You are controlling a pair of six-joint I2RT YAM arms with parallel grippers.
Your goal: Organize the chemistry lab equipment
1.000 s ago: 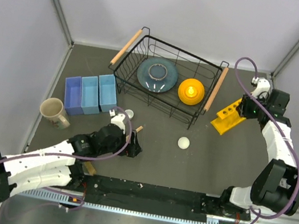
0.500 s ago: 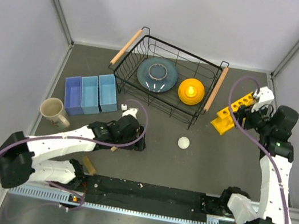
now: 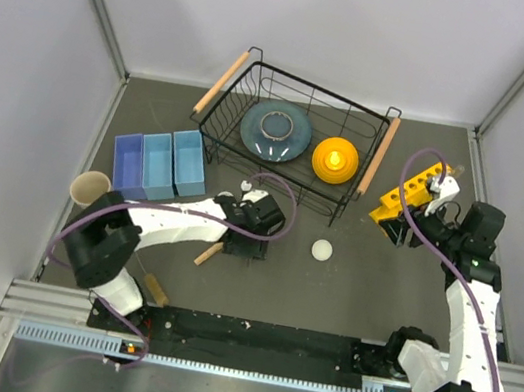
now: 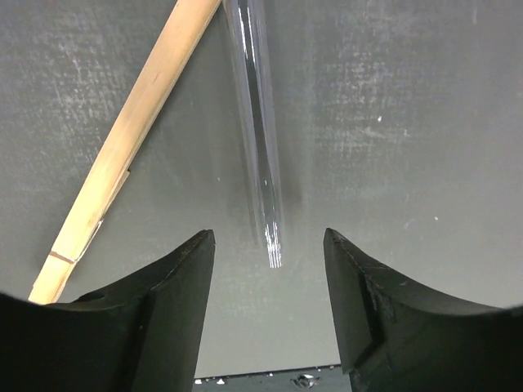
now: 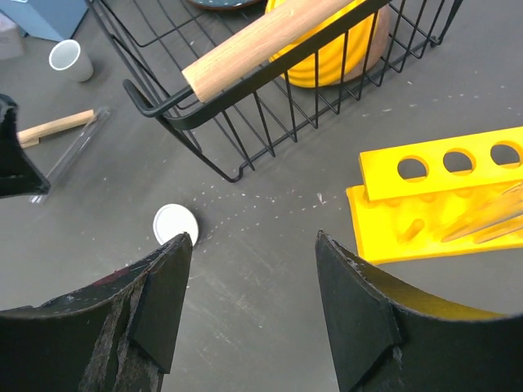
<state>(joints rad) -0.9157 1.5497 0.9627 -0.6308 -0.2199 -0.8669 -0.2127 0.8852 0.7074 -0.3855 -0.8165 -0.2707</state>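
Note:
The yellow rack lies at the right beside the basket; the right wrist view shows it with clear tubes in it. My right gripper is open and empty, in front of the rack. A white round piece lies by its left fingertip. My left gripper is open and empty. A clear tube lies on the mat, its end just ahead of the fingertips. The wooden stick lies left of it. A small white piece stands by the basket.
The black wire basket with wooden handles holds the grey-blue plate and the orange bowl. Three blue bins stand at the left, with a beige mug below them. A wooden block lies near the front rail.
My left arm has swung right and toward the basket, away from the stick, which now lies uncovered. My right gripper has drawn back from the rack, toward the table's middle.

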